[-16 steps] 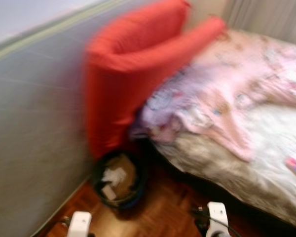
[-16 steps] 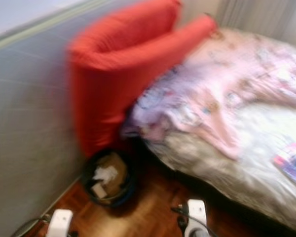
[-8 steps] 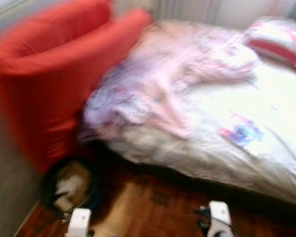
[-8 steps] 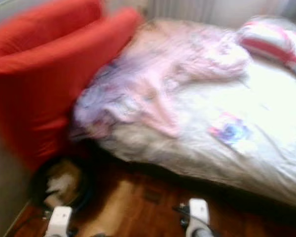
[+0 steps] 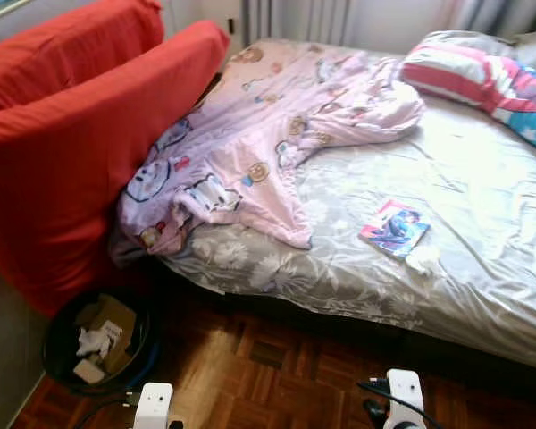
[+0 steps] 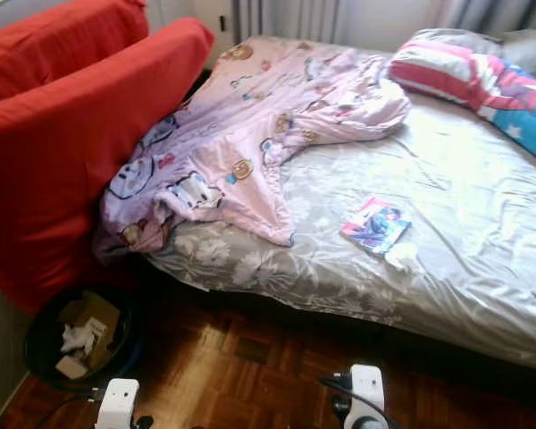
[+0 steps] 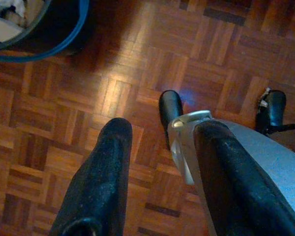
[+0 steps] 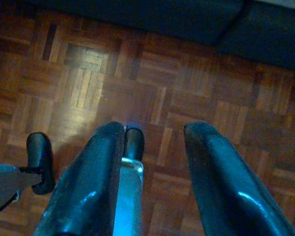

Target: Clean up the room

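Note:
A bed [image 5: 482, 277] with a grey flowered sheet stands before me. On it lie a rumpled pink blanket [image 5: 277, 134], a colourful booklet [image 5: 394, 228] and a crumpled white tissue [image 5: 422, 259] just beside it. A black bin [image 5: 62, 357] holding cardboard and paper scraps stands on the floor at the lower left, and its rim [image 7: 49, 44] appears in the left wrist view. My left gripper [image 7: 162, 132] hangs open over the parquet, nothing between its fingers. My right gripper [image 8: 155, 130] hangs open too, near the bed's dark base.
A folded red mattress [image 5: 62, 152] leans against the bed's left side, above the bin. A striped pillow [image 5: 456, 71] lies at the bed's far right. Parquet floor [image 5: 277, 366] runs between me and the bed. My own leg [image 7: 265, 162] shows beside the left gripper.
The camera has swung to the right and steadied, so the bed now sits mid-picture and the blur is gone. Nothing in the room has moved; both arms still hang low.

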